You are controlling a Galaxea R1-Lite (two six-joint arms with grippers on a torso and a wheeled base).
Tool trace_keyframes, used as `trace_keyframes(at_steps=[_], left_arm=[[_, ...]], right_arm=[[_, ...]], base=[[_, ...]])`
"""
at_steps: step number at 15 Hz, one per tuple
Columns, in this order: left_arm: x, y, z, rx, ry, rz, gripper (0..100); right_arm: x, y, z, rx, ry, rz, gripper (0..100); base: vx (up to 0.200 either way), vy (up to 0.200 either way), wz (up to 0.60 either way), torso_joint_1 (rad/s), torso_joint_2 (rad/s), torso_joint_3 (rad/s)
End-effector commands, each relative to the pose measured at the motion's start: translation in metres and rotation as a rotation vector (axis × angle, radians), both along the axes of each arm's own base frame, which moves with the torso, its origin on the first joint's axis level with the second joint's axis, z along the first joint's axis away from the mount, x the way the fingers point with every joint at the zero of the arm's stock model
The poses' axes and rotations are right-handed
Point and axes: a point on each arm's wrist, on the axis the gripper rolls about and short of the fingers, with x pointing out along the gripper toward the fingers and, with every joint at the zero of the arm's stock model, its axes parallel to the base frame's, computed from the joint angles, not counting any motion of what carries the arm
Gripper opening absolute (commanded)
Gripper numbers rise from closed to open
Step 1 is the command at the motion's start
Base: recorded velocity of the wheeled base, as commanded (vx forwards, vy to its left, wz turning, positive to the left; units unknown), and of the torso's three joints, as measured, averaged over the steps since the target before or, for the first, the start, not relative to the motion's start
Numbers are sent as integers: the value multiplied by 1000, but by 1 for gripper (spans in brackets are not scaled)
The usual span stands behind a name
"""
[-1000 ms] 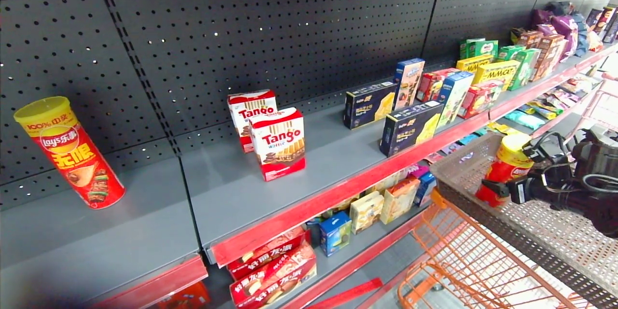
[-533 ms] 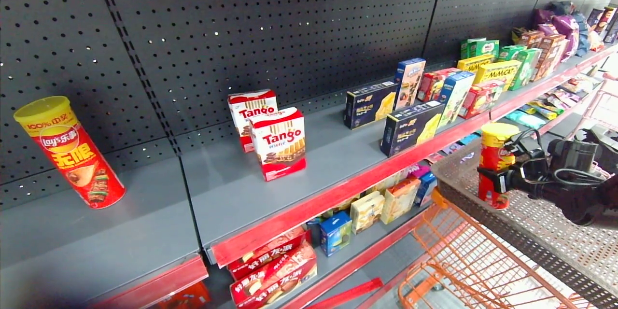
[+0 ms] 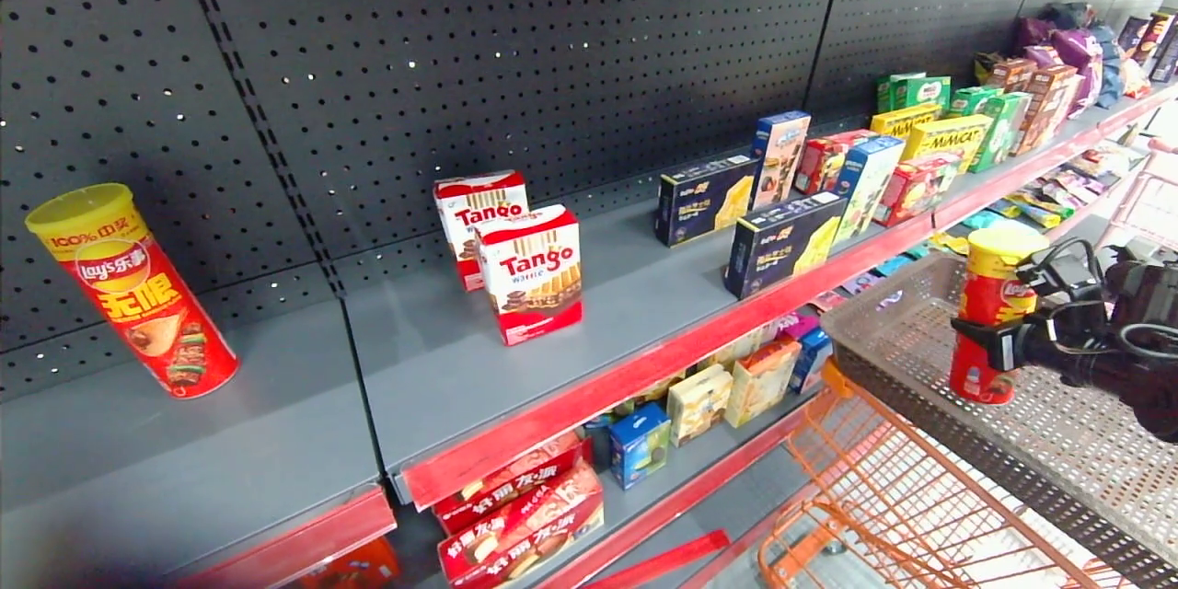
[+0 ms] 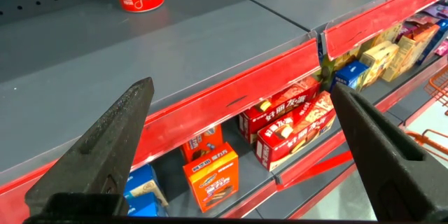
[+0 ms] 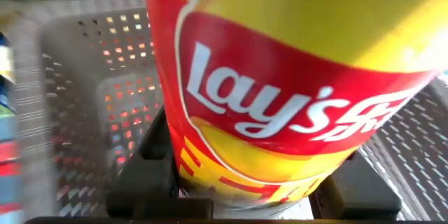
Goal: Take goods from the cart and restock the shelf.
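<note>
One red-and-yellow cylindrical crisp canister (image 3: pixel 994 290) clamped upright in right end effector (image 3: pixel 987 348) over grey mesh basket (image 3: pixel 888 331) — best lift clear of rim, keep vertical; left end effector (image 4: pixel 241 87) fingers apart.

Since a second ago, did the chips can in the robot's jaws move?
Yes. The chips can in the right gripper straightened upright and shifted right, away from the red shelf edge.

glossy printed chip can (image 3: pixel 983 299); matt painted metal shelf (image 3: pixel 442 377); perforated matt pegboard (image 3: pixel 552 64); perforated plastic basket (image 3: pixel 888 327); coated wire cart (image 3: pixel 883 479).
</note>
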Motion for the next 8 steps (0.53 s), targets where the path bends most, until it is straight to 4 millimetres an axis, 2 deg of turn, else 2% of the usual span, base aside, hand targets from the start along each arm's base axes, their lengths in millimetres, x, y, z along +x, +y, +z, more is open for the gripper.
trace_keyframes(at_steps=[1,4,5,6,7,8], left_arm=[[0,0,0,0,1,0,100],[0,0,0,0,1,0,100],[0,0,0,0,1,0,100],[0,0,0,0,1,0,100],[0,0,0,0,1,0,100],[0,0,0,0,1,0,100]], right_arm=[[-61,12,64,62,-139,-50,0],[-125,36,99,116,-165,-173,0],[-125,36,99,116,-165,-173,0],[-164,57,115,119,-182,-201,0],[-168,59,115,117,-184,-200,0],[-219,84,125,110,-214,-195,0]], base=[[0,0,0,0,0,0],[0,0,0,0,0,0],[0,0,0,0,0,0],[0,0,0,0,0,0],[0,0,0,0,0,0],[0,0,0,0,0,0]])
